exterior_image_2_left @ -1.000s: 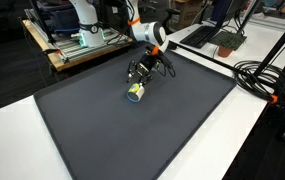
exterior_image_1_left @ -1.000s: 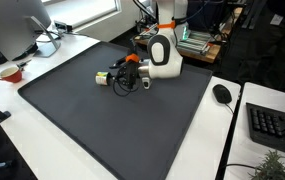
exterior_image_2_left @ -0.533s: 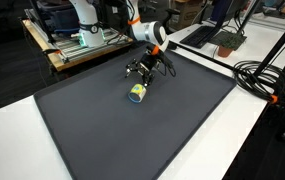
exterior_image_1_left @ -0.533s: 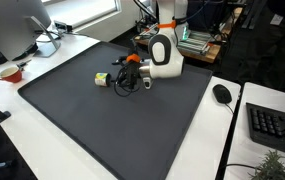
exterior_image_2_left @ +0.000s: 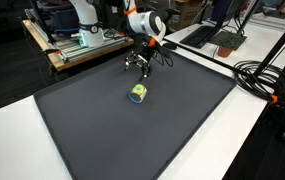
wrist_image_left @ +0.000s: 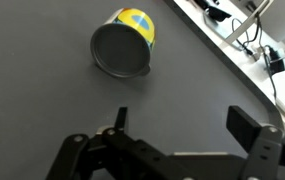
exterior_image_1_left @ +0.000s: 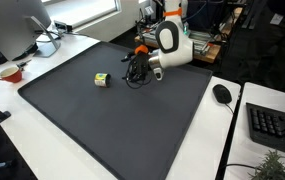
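Observation:
A small tin can with a yellow and blue label [exterior_image_1_left: 101, 80] [exterior_image_2_left: 138, 93] lies on its side on the dark grey mat [exterior_image_1_left: 112, 130] [exterior_image_2_left: 132, 140]. In the wrist view the can [wrist_image_left: 123, 42] shows its grey end, ahead of the jaws and a little to the left. My gripper [exterior_image_1_left: 134, 70] [exterior_image_2_left: 137, 62] [wrist_image_left: 185, 120] hangs above the mat, apart from the can and nearer the mat's far edge. It is open, and only bare mat shows between its fingers [wrist_image_left: 250, 125].
The mat lies on a white table. A monitor [exterior_image_1_left: 17, 25] and a red mug [exterior_image_1_left: 10, 72] stand at one side. A black mouse [exterior_image_1_left: 222, 93], a keyboard [exterior_image_1_left: 272, 125] and a plant [exterior_image_1_left: 272, 165] lie at the other. Thick cables [exterior_image_2_left: 262, 75] run beside the mat.
The gripper has opened and let go of the can. It has lifted and drawn back from the can, which stays on its side on the mat.

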Controlling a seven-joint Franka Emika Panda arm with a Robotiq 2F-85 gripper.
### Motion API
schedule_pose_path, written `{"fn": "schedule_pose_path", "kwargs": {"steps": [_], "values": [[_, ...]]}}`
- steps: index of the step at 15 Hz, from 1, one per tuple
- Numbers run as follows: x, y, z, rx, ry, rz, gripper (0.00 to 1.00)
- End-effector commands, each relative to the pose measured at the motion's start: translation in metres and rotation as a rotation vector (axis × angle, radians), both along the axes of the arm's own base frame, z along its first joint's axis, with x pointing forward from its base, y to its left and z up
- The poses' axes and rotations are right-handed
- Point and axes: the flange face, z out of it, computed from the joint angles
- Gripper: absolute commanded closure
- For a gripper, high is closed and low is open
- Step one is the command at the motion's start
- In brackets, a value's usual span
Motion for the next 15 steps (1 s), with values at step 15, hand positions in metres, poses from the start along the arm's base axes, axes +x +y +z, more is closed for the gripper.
{"fn": "schedule_pose_path", "kwargs": {"steps": [15], "values": [[-0.109,0.052,0.228,0.652,-0.508,0.019,0.00]]}}
